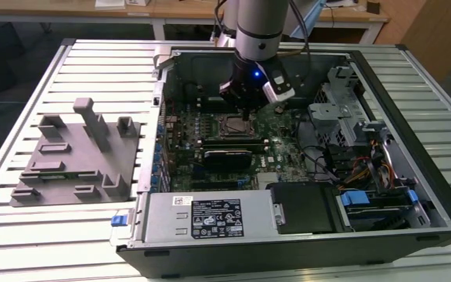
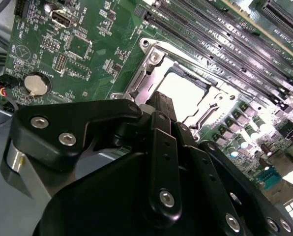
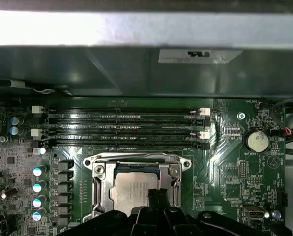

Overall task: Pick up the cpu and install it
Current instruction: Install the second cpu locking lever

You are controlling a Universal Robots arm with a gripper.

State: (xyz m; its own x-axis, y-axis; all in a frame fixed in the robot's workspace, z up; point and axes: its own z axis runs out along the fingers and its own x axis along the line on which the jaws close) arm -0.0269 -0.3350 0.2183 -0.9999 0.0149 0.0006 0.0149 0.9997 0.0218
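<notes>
The cpu (image 3: 129, 189), a pale silver square, lies flat inside the metal socket frame (image 3: 136, 160) on the green motherboard (image 3: 225, 167). It also shows bright in the second wrist view as the cpu (image 2: 183, 93). My gripper (image 3: 154, 196) hangs right over one edge of the chip, its two black fingers pressed together and holding nothing. In the exterior view the gripper (image 1: 245, 116) points down into the open computer case, just above the socket (image 1: 235, 124). Whether the fingertips (image 2: 161, 101) touch the chip I cannot tell.
Memory slots (image 3: 122, 128) run beside the socket, and a coin battery (image 3: 257, 141) sits further along the board. The case wall (image 1: 162, 106), a power supply (image 1: 209, 214) and a drive cage (image 1: 359, 135) ring the board. A grey fixture (image 1: 77, 155) lies on the table at the exterior view's left.
</notes>
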